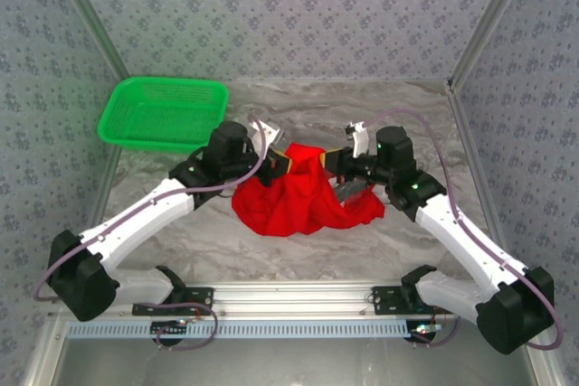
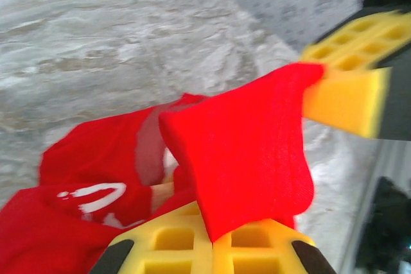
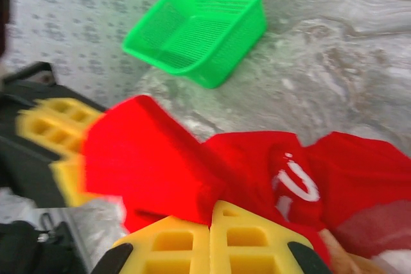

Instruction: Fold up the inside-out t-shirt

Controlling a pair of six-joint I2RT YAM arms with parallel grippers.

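Note:
The inside-out t-shirt [image 1: 298, 201] is a bright red bunch hanging between my two grippers, its lower part heaped on the marble table [image 1: 298, 106]. My left gripper [image 1: 282, 162] is shut on a fold of its cloth [image 2: 244, 152]; the yellow pads [image 2: 173, 242] meet on the red fabric. My right gripper [image 1: 336, 162] is shut on the same stretch of cloth [image 3: 148, 158] a short way off, facing the left one. White print [image 3: 298, 184] shows on the crumpled part below. Each wrist view catches the other gripper's yellow fingers [image 2: 347, 88] [image 3: 54, 126] on the far end of the fold.
A green mesh basket [image 1: 163, 112] sits at the back left of the table, also seen beyond the cloth in the right wrist view [image 3: 205, 27]. Patterned walls and metal posts close in the back and sides. Bare marble lies around the shirt.

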